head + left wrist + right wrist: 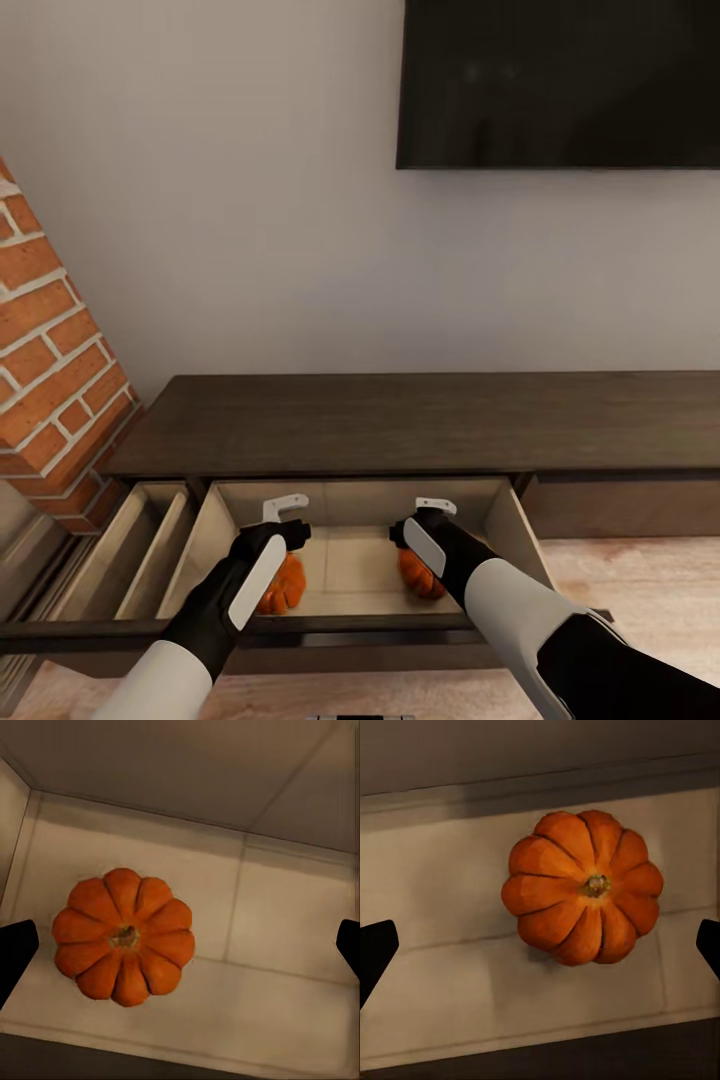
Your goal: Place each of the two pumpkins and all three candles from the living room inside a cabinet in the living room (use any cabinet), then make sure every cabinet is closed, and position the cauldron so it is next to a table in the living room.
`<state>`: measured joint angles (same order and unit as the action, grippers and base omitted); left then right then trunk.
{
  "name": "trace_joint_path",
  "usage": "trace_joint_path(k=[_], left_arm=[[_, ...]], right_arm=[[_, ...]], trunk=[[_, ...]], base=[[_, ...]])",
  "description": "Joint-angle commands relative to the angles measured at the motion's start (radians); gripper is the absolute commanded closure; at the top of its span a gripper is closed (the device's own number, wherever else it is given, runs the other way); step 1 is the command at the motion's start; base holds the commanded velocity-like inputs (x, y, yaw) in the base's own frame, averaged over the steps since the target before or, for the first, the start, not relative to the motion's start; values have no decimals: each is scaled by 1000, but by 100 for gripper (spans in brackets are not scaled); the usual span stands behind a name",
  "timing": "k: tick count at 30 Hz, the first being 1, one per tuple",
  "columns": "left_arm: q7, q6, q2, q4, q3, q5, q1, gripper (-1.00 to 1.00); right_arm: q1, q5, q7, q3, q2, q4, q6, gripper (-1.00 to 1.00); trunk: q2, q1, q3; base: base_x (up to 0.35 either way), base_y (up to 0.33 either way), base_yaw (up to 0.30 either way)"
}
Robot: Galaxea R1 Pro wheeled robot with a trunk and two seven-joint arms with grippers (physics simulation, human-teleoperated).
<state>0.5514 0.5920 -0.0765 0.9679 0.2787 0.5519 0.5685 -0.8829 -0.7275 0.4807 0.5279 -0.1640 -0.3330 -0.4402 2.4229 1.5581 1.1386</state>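
pumpkins (124,937) below both spread hands (288,520)

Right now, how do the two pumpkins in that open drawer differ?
The left pumpkin sits at the drawer floor's left side under the left gripper; the right pumpkin sits toward the right side under the right gripper. Both look alike: orange, ribbed, stem up, resting free between wide-open fingers.

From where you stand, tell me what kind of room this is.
Most likely a living room. A large dark screen hangs on the wall above a long low dark wooden cabinet, with a brick column beside it, perhaps a fireplace. Two pumpkins lie in the cabinet's open drawer.
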Motion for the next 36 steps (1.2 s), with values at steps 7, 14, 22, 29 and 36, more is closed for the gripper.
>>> trace_joint_path(k=[7, 14, 22, 29, 36], left_arm=[[9, 16, 0, 2, 2, 17, 1, -100], [10, 18, 1, 14, 0, 17, 1, -100], [10, 20, 1, 15, 0, 17, 1, -100], [10, 34, -2, 15, 1, 20, 1, -100], [9, 159, 2, 18, 0, 179, 1, -100]], right_arm=[[-1, -9, 6, 8, 3, -2, -6, -100], [-1, -12, 5, 7, 6, -1, -6, -100], [-1, -19, 5, 6, 6, -1, -6, -100], [-1, -19, 3, 3, 6, -14, 11, -100], [-1, -22, 2, 4, 6, -15, 8, -100]], trunk=[[-49, -27, -21], [-98, -54, -43], [-154, -85, -68], [-168, -92, -74], [-217, -119, -96]], base=[[0, 0, 0], [0, 0, 0], [0, 0, 0], [0, 0, 0], [0, 0, 0]])
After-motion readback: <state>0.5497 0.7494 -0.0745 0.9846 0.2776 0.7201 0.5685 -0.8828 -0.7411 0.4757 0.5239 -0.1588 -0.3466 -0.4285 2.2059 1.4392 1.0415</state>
